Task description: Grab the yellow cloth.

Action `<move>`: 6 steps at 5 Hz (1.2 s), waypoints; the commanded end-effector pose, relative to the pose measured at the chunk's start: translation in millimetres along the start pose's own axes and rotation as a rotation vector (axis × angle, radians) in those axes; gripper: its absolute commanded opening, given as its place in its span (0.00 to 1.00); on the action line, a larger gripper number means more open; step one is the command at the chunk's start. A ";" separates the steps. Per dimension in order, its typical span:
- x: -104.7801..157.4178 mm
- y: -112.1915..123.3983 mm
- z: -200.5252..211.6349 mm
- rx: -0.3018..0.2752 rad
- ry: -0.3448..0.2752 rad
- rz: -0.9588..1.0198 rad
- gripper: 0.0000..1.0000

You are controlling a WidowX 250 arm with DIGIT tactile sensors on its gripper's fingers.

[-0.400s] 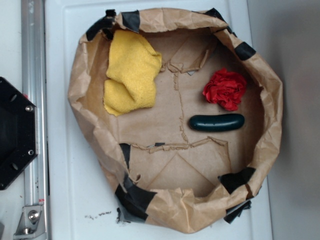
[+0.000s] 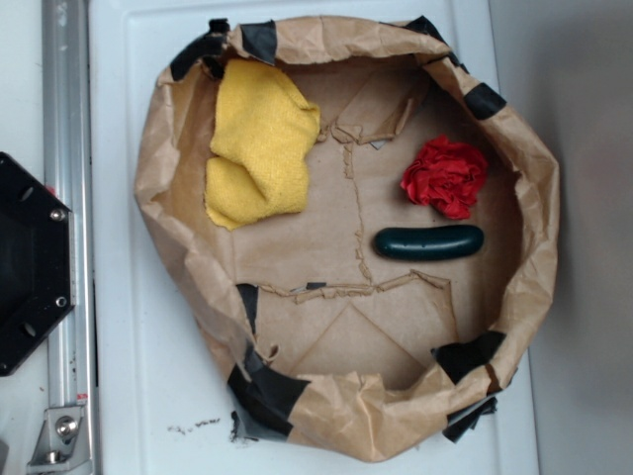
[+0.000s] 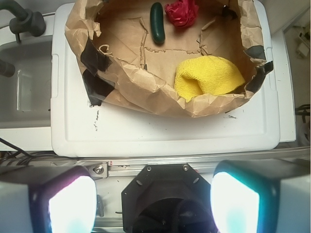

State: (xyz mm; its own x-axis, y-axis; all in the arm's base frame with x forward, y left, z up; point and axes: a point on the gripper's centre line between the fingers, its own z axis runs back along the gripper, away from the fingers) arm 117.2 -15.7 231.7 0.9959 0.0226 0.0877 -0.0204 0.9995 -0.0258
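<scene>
The yellow cloth (image 2: pixel 259 144) lies folded inside a brown paper basin (image 2: pixel 163 178), against its upper left wall in the exterior view. In the wrist view the yellow cloth (image 3: pixel 209 76) sits near the basin's near right wall. My gripper (image 3: pixel 152 203) is open, its two bright pads (image 3: pixel 73 204) wide apart with nothing between them. It hovers high over the black robot base (image 3: pixel 165 199), well short of the cloth. The gripper does not show in the exterior view.
A crumpled red cloth (image 2: pixel 445 176) and a dark green cucumber-shaped thing (image 2: pixel 429 242) lie at the basin's right side. The basin stands on a white tray-like surface (image 2: pixel 129 376). A metal rail (image 2: pixel 67 198) and the black base (image 2: pixel 30 262) are at the left.
</scene>
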 end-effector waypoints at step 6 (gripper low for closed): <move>54.4 96.8 -215.3 0.215 0.268 0.022 0.00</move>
State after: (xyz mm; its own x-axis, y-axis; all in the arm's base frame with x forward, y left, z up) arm 194.7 65.3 19.0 0.9809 0.0370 -0.1907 -0.0021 0.9836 0.1801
